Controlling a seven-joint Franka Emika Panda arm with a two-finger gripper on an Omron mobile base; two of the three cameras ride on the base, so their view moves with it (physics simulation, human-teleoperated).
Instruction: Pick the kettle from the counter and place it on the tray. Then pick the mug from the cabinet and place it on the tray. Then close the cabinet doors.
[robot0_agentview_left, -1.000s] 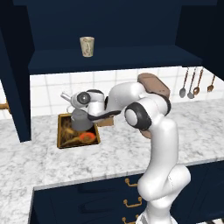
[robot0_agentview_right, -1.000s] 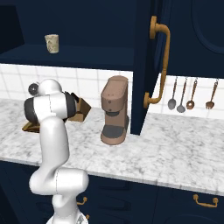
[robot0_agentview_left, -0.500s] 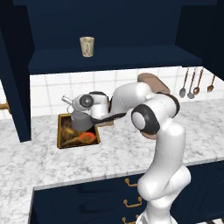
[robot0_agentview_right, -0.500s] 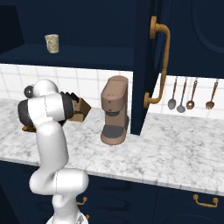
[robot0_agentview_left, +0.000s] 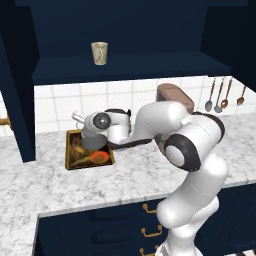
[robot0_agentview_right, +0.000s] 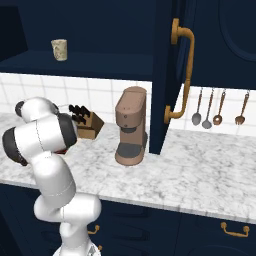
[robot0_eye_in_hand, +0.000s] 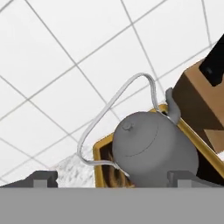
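Dark-grey round metal kettle (robot0_eye_in_hand: 151, 148) with a thin arched wire handle sits low and centre in the hand view, over the wooden-rimmed tray (robot0_agentview_left: 80, 155) at centre left of the left base view. The two-finger gripper (robot0_eye_in_hand: 113, 176) is spread wide, its tips above the kettle, grasping nothing. A small cream mug (robot0_agentview_left: 99, 52) stands on the navy cabinet shelf (robot0_agentview_left: 130, 67), upper left.
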